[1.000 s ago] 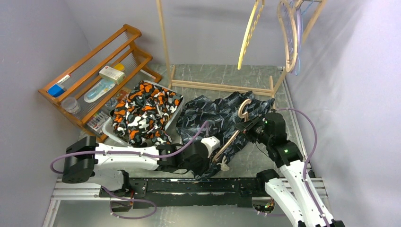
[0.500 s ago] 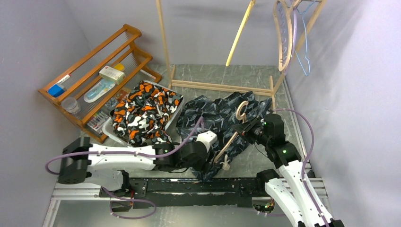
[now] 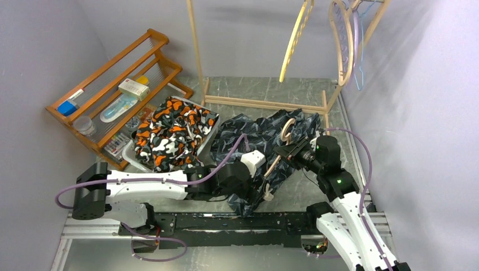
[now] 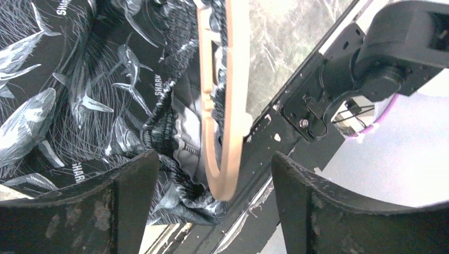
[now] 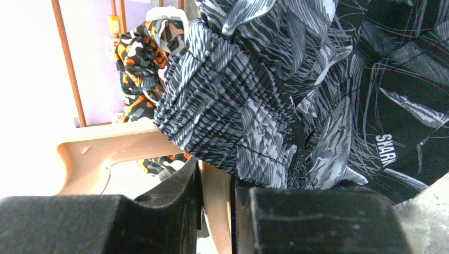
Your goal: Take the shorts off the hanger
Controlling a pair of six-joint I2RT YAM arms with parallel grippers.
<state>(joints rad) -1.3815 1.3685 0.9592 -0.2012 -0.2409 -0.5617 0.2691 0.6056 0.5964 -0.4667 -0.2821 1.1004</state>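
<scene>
The dark shark-print shorts lie crumpled on the table, still threaded on a wooden hanger. My right gripper is shut on the hanger's bar just under the hook, with the elastic waistband bunched over it. My left gripper hovers over the hanger's lower end, open. Its fingers stand wide on either side of that end and touch nothing. In the left wrist view the shorts fill the left side, their waistband wrapped around the hanger.
Orange-black-white camouflage shorts lie heaped in a white basket at the left. A wooden shelf rack with small items leans at the back left. A wooden rail frame stands behind, with empty hangers dangling. A black rail runs along the near edge.
My left gripper has opened from shut and now sits slightly further forward. The right gripper still holds the hanger. The hanging hangers are swinging.
</scene>
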